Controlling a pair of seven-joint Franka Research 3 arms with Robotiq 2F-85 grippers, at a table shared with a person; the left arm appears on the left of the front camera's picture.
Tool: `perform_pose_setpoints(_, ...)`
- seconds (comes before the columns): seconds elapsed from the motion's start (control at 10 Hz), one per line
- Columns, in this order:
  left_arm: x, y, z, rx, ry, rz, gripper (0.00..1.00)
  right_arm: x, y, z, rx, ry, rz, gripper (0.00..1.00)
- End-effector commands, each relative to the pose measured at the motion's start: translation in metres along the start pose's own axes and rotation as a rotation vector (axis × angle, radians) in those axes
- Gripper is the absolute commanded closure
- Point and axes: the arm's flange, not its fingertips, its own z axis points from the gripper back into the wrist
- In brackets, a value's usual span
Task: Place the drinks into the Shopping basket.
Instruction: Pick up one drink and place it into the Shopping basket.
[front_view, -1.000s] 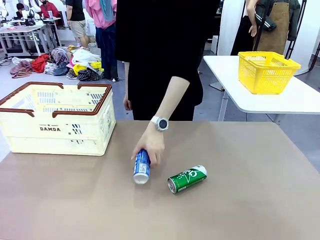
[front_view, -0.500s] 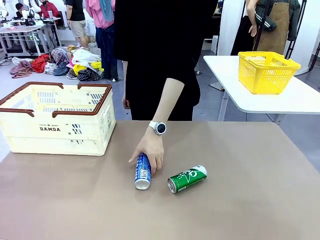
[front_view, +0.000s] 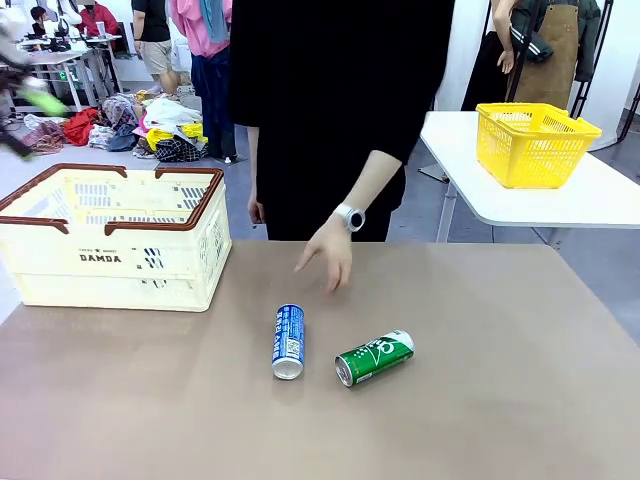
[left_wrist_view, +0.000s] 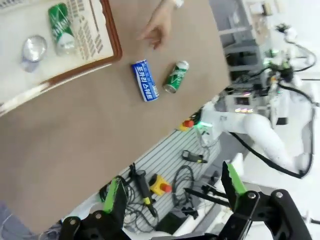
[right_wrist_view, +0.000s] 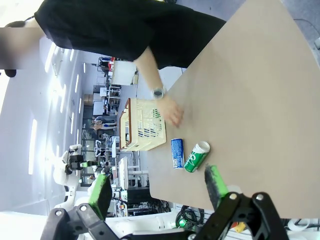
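Two drinks lie on their sides mid-table: a blue can (front_view: 288, 342) (left_wrist_view: 145, 80) (right_wrist_view: 177, 152) and, to its right, a green can (front_view: 374, 358) (left_wrist_view: 175, 76) (right_wrist_view: 196, 156). The cream Shopping basket (front_view: 115, 235) (left_wrist_view: 107, 35) (right_wrist_view: 142, 125) stands at the far left. Inside it lie another green can (left_wrist_view: 59, 22) and a silver-ended round item (left_wrist_view: 34, 47). My left gripper (left_wrist_view: 172, 190) hangs open and empty high above the table's near edge, and shows as a blur (front_view: 30, 110) over the basket's far corner. My right gripper (right_wrist_view: 157, 187) is open, empty and far from the cans.
The person's hand (front_view: 330, 258) hovers just beyond the blue can, touching nothing. A yellow mesh basket (front_view: 533, 143) sits on a white table at the back right. Bare brown tabletop (front_view: 500, 380) lies to the right of the cans.
The person's hand let go of the blue can and drew back toward the far side. The blue can now lies still. My left gripper has come into the front view as a blur.
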Motion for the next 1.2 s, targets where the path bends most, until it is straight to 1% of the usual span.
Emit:
perform_pose_setpoints(0.0, 0.038, -0.033, -0.069, 0.171, 0.094, -0.041, 0.00, 0.003, 0.001, -0.001, 0.031, -0.011, 0.026, 0.00)
perform_pose_setpoints(0.1, 0.059, -0.054, -0.112, 0.224, 0.154, -0.120, 0.00, 0.003, 0.001, -0.001, 0.031, -0.011, 0.026, 0.00)
perform_pose_setpoints(0.2, 0.080, -0.080, -0.165, 0.288, 0.204, -0.197, 0.00, 0.003, 0.001, -0.001, 0.031, -0.011, 0.026, 0.00)
perform_pose_setpoints(0.4, 0.104, -0.120, -0.252, 0.338, 0.246, -0.286, 0.00, 0.003, 0.001, -0.001, 0.031, -0.011, 0.026, 0.00)
perform_pose_setpoints(0.5, 0.107, -0.136, -0.293, 0.362, 0.265, -0.314, 0.00, 0.003, 0.001, -0.001, 0.031, -0.011, 0.026, 0.00)
perform_pose_setpoints(0.6, 0.104, -0.147, -0.329, 0.394, 0.279, -0.341, 0.00, 0.003, 0.001, -0.001, 0.031, -0.011, 0.026, 0.00)
perform_pose_setpoints(0.7, 0.101, -0.155, -0.355, 0.419, 0.243, -0.357, 0.00, 0.003, 0.001, -0.001, 0.031, -0.011, 0.026, 0.00)
perform_pose_setpoints(0.9, 0.086, -0.156, -0.398, 0.481, 0.143, -0.382, 0.00, 0.003, 0.001, -0.001, 0.031, -0.011, 0.026, 0.00)
perform_pose_setpoints(1.0, 0.071, -0.156, -0.421, 0.484, 0.121, -0.443, 0.00, 0.003, 0.001, -0.001, 0.031, -0.011, 0.026, 0.00)
perform_pose_setpoints(1.1, 0.047, -0.156, -0.443, 0.450, 0.116, -0.548, 0.00, 0.003, 0.001, -0.001, 0.031, -0.011, 0.026, 0.00)
